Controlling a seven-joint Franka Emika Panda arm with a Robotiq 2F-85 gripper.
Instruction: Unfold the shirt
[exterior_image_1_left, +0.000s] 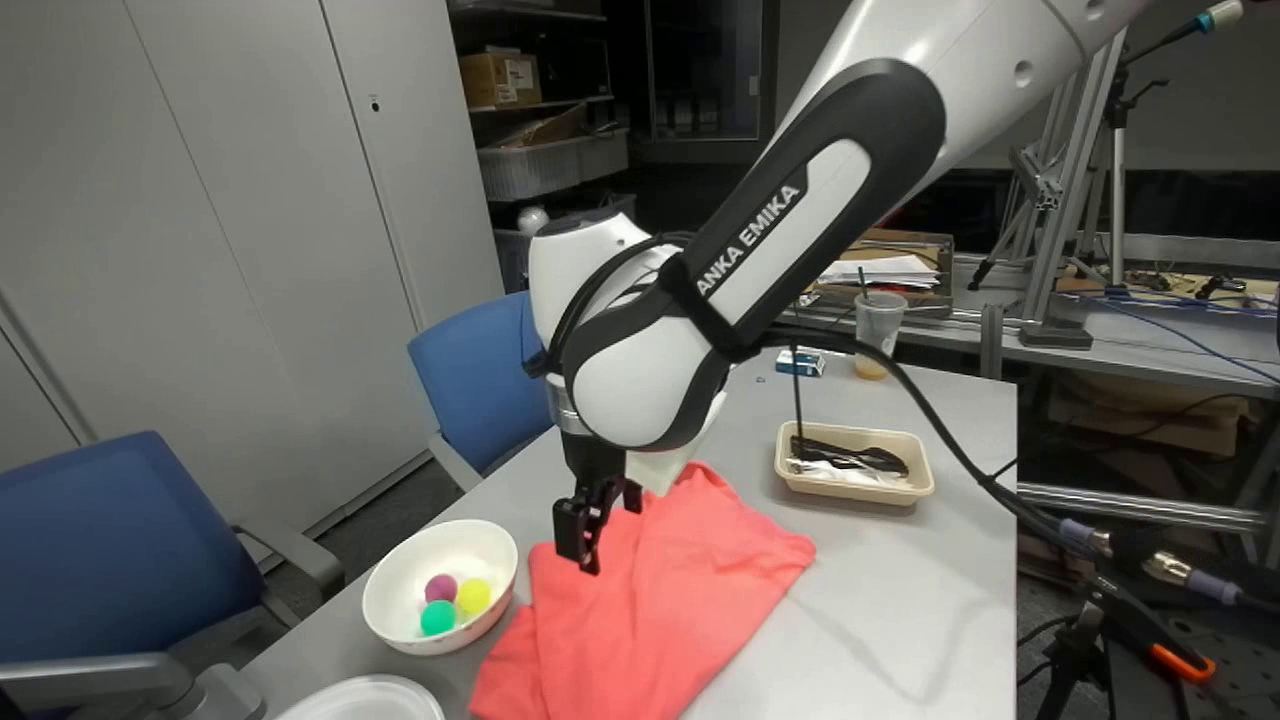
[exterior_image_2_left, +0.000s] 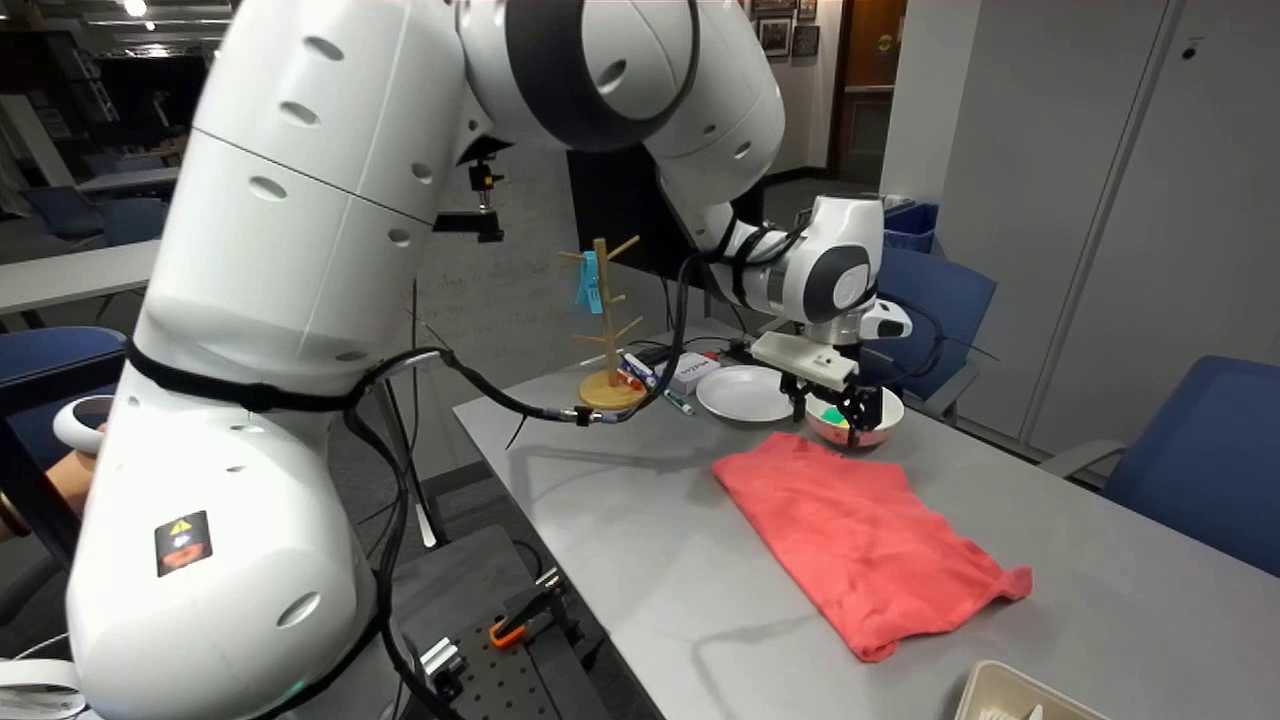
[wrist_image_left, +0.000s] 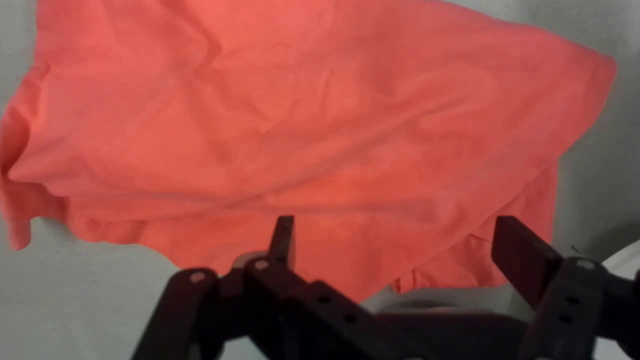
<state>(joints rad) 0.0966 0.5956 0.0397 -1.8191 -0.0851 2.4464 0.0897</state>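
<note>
The coral-red shirt lies wrinkled and partly folded over itself on the grey table; it shows in both exterior views (exterior_image_1_left: 660, 600) (exterior_image_2_left: 860, 540). In the wrist view the shirt (wrist_image_left: 300, 115) fills most of the picture. An upper layer runs in a slanted edge over a lower layer near the right finger, and a bunched end sticks out at the left. My gripper (wrist_image_left: 395, 220) is open and empty, its fingers wide apart over the shirt's edge. In the exterior views the gripper (exterior_image_1_left: 612, 530) (exterior_image_2_left: 827, 425) hangs above the shirt's end near the bowl, apparently not touching the cloth.
A white bowl (exterior_image_1_left: 385, 600) with coloured balls stands close beside the shirt and gripper. A white plate (exterior_image_2_left: 745, 393) lies near it. A wooden peg stand (exterior_image_2_left: 607, 340) and markers are farther along. A beige tray (exterior_image_1_left: 850, 490) with black items and a plastic cup (exterior_image_1_left: 880, 330) stand elsewhere.
</note>
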